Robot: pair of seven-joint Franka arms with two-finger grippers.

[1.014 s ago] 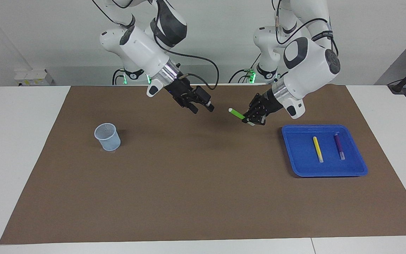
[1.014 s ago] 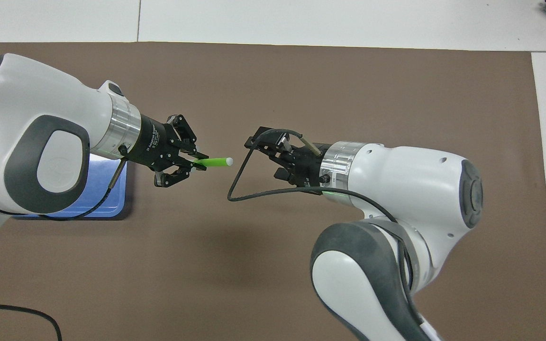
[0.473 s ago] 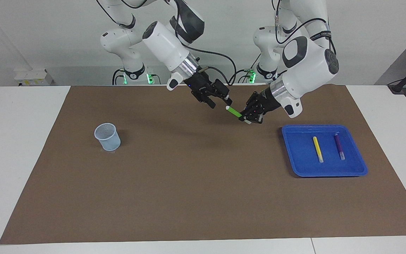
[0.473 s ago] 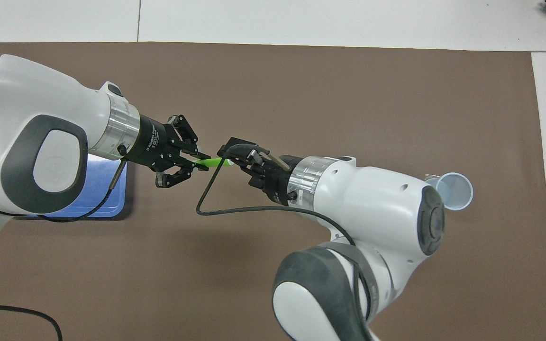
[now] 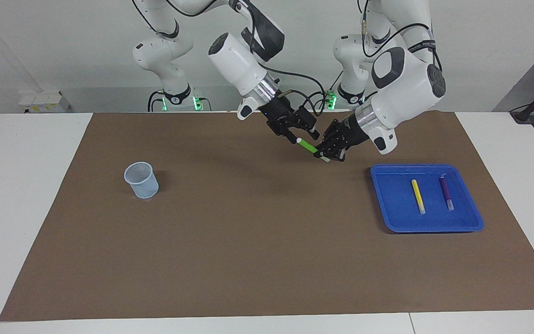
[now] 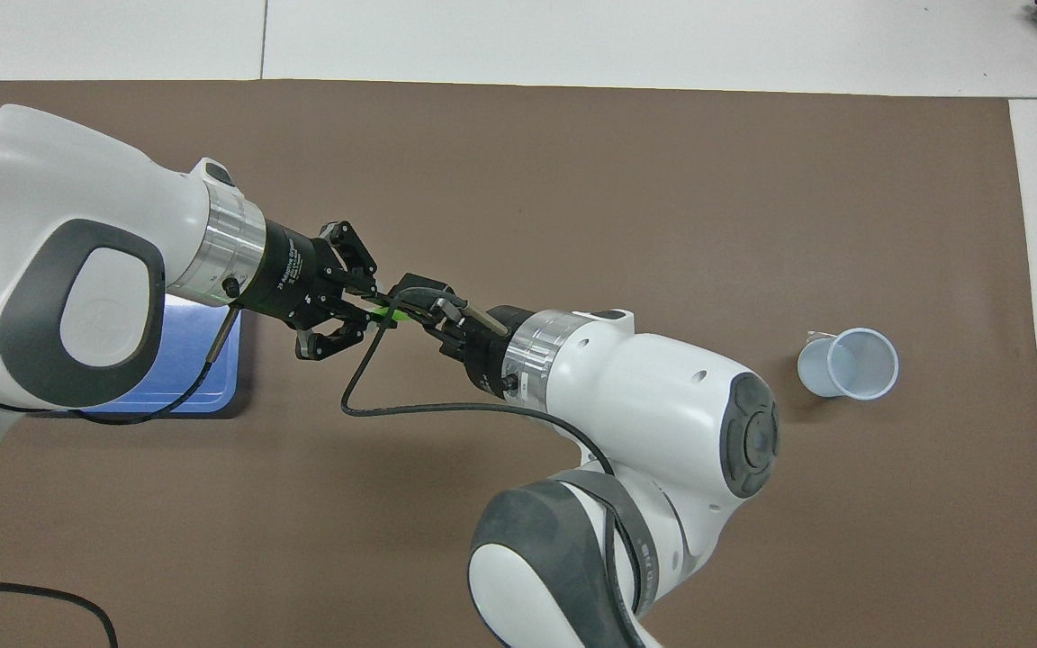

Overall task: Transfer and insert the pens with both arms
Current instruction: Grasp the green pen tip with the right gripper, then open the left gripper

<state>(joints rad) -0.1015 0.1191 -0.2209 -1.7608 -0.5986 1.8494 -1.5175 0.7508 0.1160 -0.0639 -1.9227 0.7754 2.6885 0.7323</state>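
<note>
Left gripper (image 5: 327, 153) holds green pen (image 5: 308, 146); right gripper (image 5: 302, 137) straddles its tip.

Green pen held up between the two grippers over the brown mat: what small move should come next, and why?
Probably the right gripper should close on the whitish free end of the bright green marker-like pen. The left gripper grips the pen's other end above the brown mat, and the right gripper's fingers flank the free end, so the handover seems ready.

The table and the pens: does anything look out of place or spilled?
Nothing stands out. The yellow pen and purple pen lie in the blue tray, the cup stands upright.
</note>
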